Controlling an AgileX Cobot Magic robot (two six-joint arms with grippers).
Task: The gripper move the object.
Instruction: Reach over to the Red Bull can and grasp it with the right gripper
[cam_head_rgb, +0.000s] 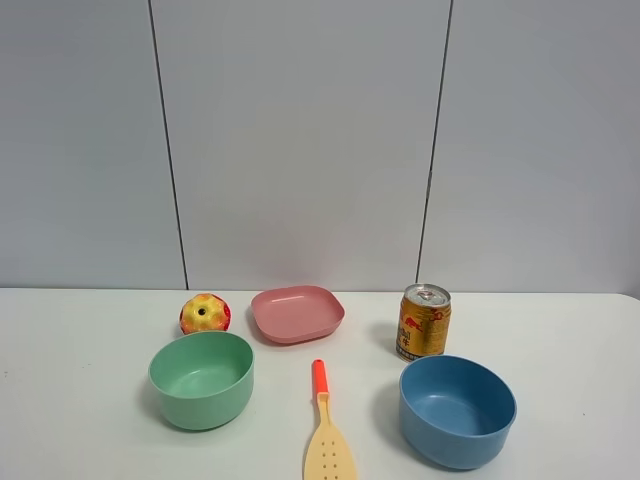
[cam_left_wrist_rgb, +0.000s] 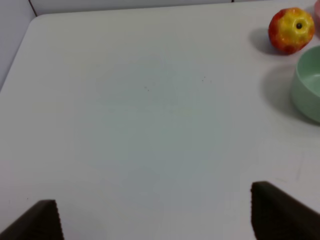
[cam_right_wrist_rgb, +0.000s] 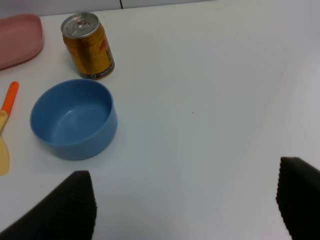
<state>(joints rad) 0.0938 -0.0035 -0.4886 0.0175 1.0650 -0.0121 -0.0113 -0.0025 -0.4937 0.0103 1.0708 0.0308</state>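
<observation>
The gold drink can (cam_head_rgb: 424, 321) with red markings and a silver top stands upright on the white table, right of the pink dish and behind the blue bowl. It also shows in the right wrist view (cam_right_wrist_rgb: 88, 46). Neither arm shows in the exterior high view. My right gripper (cam_right_wrist_rgb: 190, 210) is open and empty, its fingertips (cam_right_wrist_rgb: 65, 207) wide apart, well away from the can. My left gripper (cam_left_wrist_rgb: 155, 212) is open and empty over bare table, its fingertips (cam_left_wrist_rgb: 280, 210) wide apart.
A red-yellow apple (cam_head_rgb: 205, 314) lies behind a green bowl (cam_head_rgb: 201, 379). A pink dish (cam_head_rgb: 297, 313) sits at the back middle. A yellow slotted spatula (cam_head_rgb: 327, 440) with an orange handle lies in front. A blue bowl (cam_head_rgb: 457, 410) stands in front of the can.
</observation>
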